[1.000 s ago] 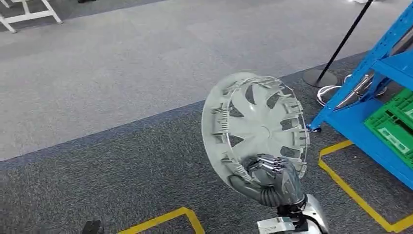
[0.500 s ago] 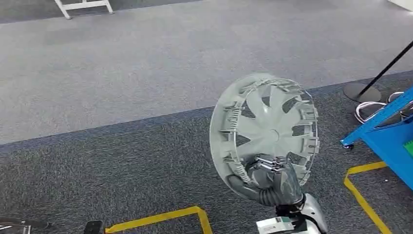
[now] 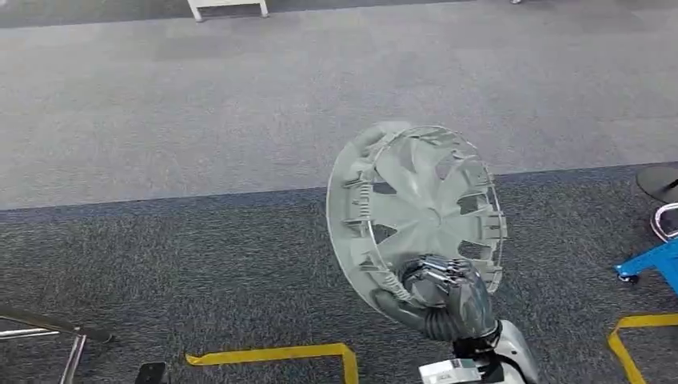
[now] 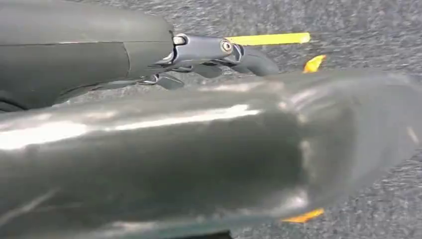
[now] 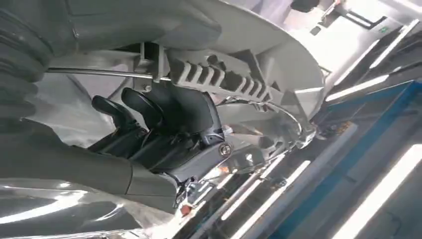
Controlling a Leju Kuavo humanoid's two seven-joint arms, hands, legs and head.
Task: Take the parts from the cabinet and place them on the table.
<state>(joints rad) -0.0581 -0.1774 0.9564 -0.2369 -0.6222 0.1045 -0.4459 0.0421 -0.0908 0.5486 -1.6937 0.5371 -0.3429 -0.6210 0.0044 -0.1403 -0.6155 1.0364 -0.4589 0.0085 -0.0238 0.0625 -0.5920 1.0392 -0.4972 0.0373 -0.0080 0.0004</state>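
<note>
Above the dark grey carpet (image 3: 200, 272), the right hand (image 3: 448, 296) gripped a grey plastic wheel cover (image 3: 416, 212) by its lower rim, fingers (image 5: 149, 112) curled over the ribbed edge and thumb behind it. That wheel cover stood nearly upright in the air, its ribbed back side facing the head camera. Yellow floor tape (image 3: 276, 352) ran across the carpet below, and a blue cabinet foot (image 3: 652, 260) showed at the right edge. Whether the left hand (image 4: 214, 52) was spread or closed could not be told.
</note>
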